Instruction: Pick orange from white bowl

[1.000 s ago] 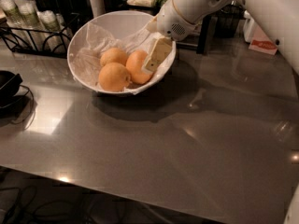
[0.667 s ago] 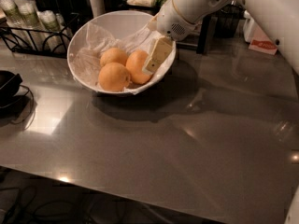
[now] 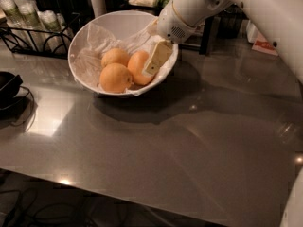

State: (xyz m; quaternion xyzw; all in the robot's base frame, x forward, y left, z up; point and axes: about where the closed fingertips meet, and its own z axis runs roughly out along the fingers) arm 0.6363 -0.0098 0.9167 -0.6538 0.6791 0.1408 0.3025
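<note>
The white bowl (image 3: 80, 41), lined with crinkled white paper, stands at the back of the grey table. Three fruits lie in it. The orange (image 3: 136, 66), deeper in colour and egg-shaped, lies on the right. Two paler round fruits sit beside it, one in front (image 3: 115, 78) and one behind (image 3: 115, 56). My gripper (image 3: 152, 64) reaches down into the bowl from the upper right and is still moving, open, above the right side of the orange. Its cream-coloured tip covers part of the orange. My white arm (image 3: 199, 6) hides the bowl's far right rim.
A black wire rack (image 3: 33, 32) with bottles stands behind the bowl on the left. A dark object with a cable (image 3: 7, 86) lies at the left edge. A dark post (image 3: 207, 30) stands behind the arm. A white and red box (image 3: 265, 44) lies at the back right.
</note>
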